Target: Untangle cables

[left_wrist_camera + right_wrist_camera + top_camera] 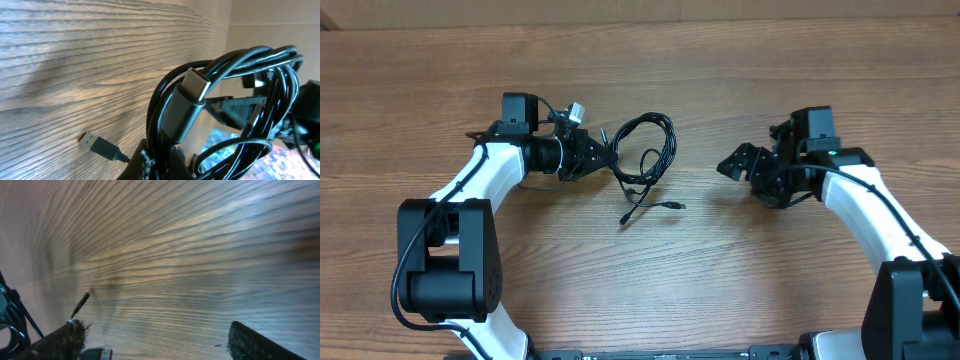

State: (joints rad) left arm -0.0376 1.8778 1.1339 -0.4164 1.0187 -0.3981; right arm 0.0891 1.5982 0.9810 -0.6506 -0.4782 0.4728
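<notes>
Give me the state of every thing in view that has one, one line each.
cables: tangled in one looped bundle, gripped at one side, two plug ends hanging loose above the table.
left gripper: shut on the cables.
right gripper: open, holding nothing, apart from the cables.

The left arm (485, 170) and right arm (860, 195) share white shells, black joints and a black cable along each.
</notes>
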